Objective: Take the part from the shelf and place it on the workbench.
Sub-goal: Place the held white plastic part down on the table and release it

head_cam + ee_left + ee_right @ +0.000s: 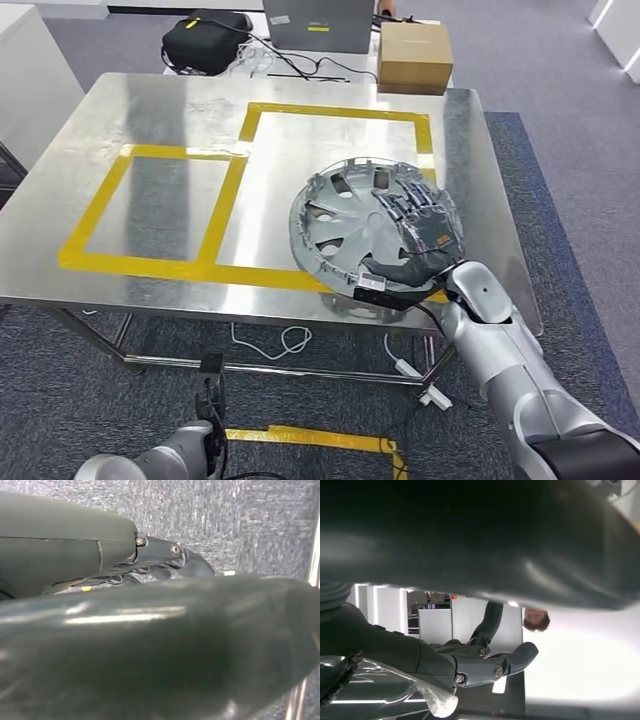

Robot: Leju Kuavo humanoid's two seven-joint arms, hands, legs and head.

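Note:
The part is a silver wheel cover (355, 225). It lies on the steel workbench (151, 105), over the front right corner of the larger yellow tape square (336, 112), and its near rim reaches the bench's front edge. My right hand (419, 235) lies spread over the cover's right side and grips its near rim. The right wrist view shows a finger (497, 666) beside the rim (395, 692). My left hand (210, 408) hangs below the bench front, holding nothing, its fingers (166, 555) stretched out over the carpet.
A smaller yellow tape square (147, 205) marks the bench's left half. Behind the bench stand a cardboard box (415, 55), a black bag (205, 40) and a grey case (321, 25) with cables. A person (535, 620) stands beyond the bench. Cables lie on the floor (264, 345).

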